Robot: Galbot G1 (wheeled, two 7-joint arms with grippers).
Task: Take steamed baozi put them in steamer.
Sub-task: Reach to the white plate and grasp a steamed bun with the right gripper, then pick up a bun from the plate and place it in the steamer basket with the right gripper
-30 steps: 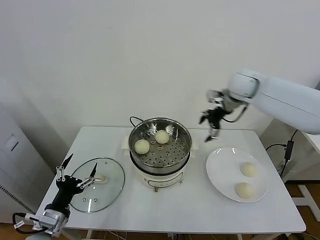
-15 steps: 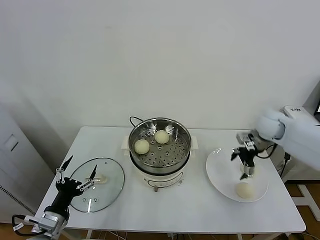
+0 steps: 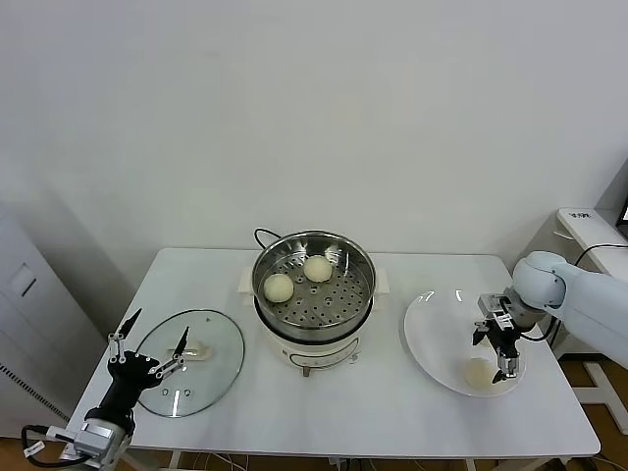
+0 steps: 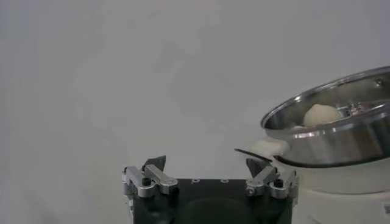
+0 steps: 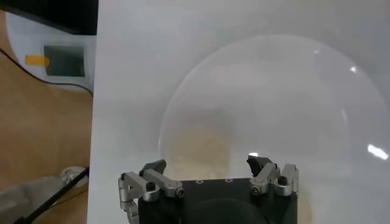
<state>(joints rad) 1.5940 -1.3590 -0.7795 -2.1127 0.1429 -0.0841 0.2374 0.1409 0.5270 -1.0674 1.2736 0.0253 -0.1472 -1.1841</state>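
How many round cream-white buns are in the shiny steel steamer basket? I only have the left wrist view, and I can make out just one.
Observer: Two round cream-white buns lie on the perforated floor of the shiny steel steamer basket, one by its left wall and one toward the back.
Operator: Where's the right gripper?
Observer: The right gripper hangs open over the flat white plate, to the right of the steamer.
Operator: Anything near it?
Observer: Two more buns lie on that plate, just beside its fingertips.
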